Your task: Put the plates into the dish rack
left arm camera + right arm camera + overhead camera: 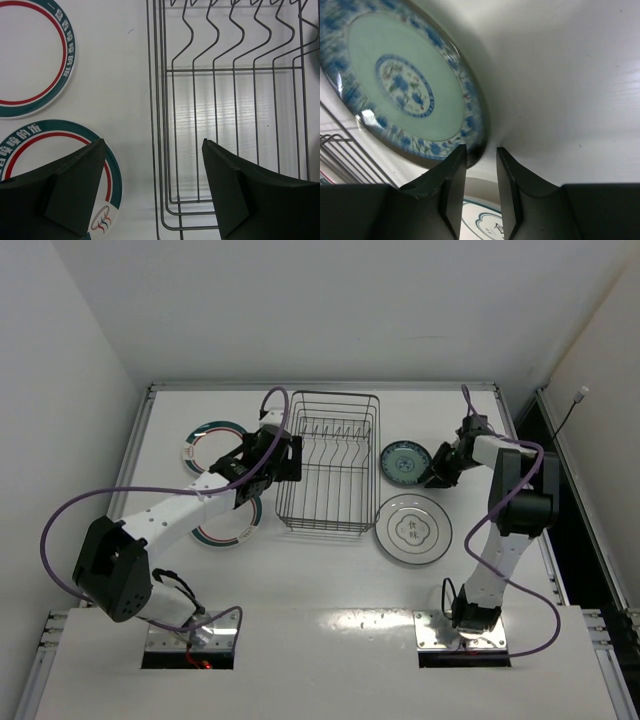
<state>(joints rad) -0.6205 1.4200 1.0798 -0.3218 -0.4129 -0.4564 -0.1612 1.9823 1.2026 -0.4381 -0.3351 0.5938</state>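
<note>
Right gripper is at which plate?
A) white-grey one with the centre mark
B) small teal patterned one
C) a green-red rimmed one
B: in the right wrist view the right gripper has its fingertips on either side of the rim of the teal plate.

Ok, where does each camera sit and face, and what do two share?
Top external: above and behind the bases, looking down on the table and dish rack; left arm and right arm show.
Left wrist: on the left arm, facing down at the rack's edge and two ringed plates; its open jaws show.
Right wrist: on the right arm, aimed at the rim of the teal plate; its narrow-set jaws show.
Shared: top and left wrist both see the rack.
</note>
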